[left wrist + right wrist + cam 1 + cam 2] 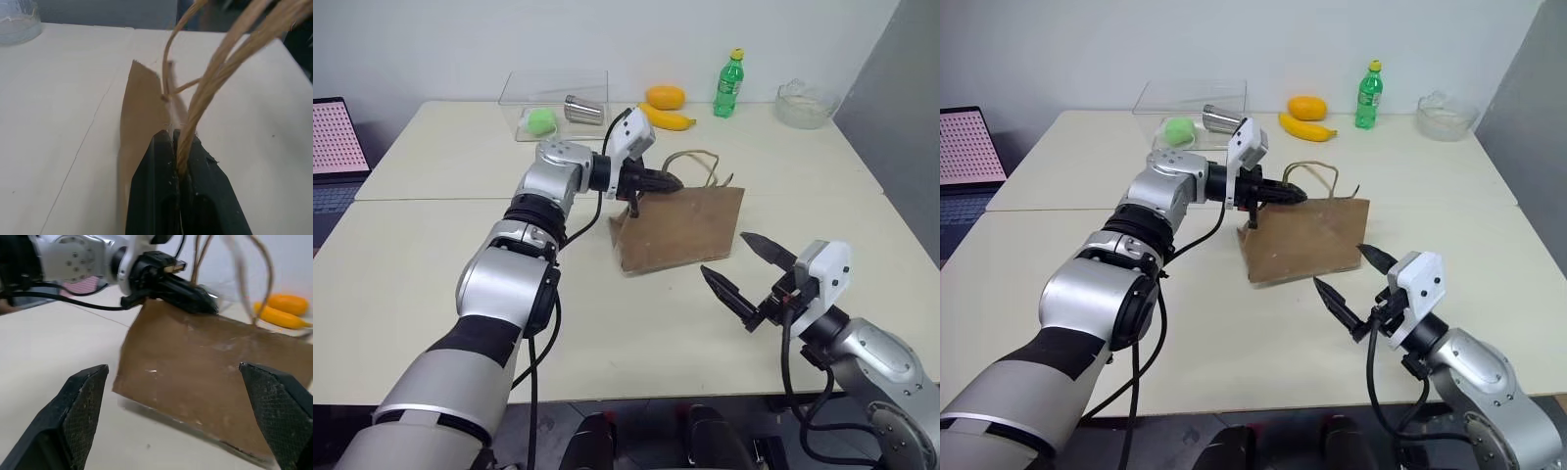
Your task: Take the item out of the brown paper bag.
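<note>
The creased brown kraft paper bag [680,231] is stood mid-table; one thin tan loop handle [195,105] is pinched by the closed left gripper [668,181]. The right gripper [744,276] is held wide open, empty, near the bag's front.

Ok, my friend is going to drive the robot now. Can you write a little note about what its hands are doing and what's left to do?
Left gripper: shut on the brown paper bag, pinching a handle and the top edge at the bag's left end.
Right gripper: open, empty, in front of the bag and facing it, not touching.
The bag stands mid-table with its top pinched flat. The item cannot be seen, so it is presumably inside.
Done: the bag is gripped.
Left: open the bag's mouth, reach in with the right gripper, lift the item out.
</note>
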`<state>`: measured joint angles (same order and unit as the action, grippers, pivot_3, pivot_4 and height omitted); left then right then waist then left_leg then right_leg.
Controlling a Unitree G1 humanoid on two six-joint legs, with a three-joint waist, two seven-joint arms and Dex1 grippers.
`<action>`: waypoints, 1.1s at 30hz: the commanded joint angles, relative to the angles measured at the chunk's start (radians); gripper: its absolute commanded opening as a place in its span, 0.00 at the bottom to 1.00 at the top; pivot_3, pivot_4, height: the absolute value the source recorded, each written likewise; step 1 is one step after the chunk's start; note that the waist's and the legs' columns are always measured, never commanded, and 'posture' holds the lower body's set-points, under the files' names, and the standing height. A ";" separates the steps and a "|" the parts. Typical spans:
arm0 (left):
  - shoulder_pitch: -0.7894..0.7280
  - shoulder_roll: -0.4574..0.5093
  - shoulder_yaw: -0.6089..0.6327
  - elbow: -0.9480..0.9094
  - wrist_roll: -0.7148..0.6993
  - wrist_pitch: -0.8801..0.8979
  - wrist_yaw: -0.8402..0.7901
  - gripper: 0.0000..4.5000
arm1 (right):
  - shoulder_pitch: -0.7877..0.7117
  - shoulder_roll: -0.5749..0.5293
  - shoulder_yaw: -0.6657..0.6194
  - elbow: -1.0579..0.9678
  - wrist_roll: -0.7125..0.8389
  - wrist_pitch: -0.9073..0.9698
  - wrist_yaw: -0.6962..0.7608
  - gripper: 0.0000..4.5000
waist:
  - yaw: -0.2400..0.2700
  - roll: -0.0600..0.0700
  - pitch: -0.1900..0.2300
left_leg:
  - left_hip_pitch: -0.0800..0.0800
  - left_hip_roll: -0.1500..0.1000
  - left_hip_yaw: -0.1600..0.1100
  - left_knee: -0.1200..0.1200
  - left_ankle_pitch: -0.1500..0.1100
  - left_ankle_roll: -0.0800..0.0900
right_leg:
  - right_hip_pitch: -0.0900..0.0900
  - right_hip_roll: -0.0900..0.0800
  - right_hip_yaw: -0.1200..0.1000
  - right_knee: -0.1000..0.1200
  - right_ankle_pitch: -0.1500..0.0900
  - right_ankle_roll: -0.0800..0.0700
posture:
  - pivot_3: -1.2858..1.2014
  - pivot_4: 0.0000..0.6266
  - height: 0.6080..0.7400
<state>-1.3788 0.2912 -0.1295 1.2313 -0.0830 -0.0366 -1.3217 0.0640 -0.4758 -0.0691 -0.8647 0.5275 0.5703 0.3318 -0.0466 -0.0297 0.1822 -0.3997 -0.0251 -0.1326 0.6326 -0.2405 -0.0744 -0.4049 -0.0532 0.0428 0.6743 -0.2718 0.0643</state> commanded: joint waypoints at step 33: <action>0.059 0.165 0.205 -0.152 -0.037 0.169 -0.126 0.78 | -0.065 0.026 0.036 -0.021 -0.032 0.039 -0.015 1.00 | -0.011 0.000 0.000 | 0.000 0.001 -0.002 0.008 0.000 0.000 | 0.001 0.001 -0.001 0.007 0.000 0.000 | 0.52 0.24 1.00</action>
<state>-1.3263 0.4375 0.0533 1.1486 -0.0825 0.1053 -1.4346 0.0150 -0.4428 -0.0164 -0.8583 0.4865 0.6080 0.3136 -0.0581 -0.0293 0.1820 -0.3993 -0.0244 -0.1343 0.6402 -0.2407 -0.0741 -0.4040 -0.0522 0.0423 0.6811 -0.2718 0.0643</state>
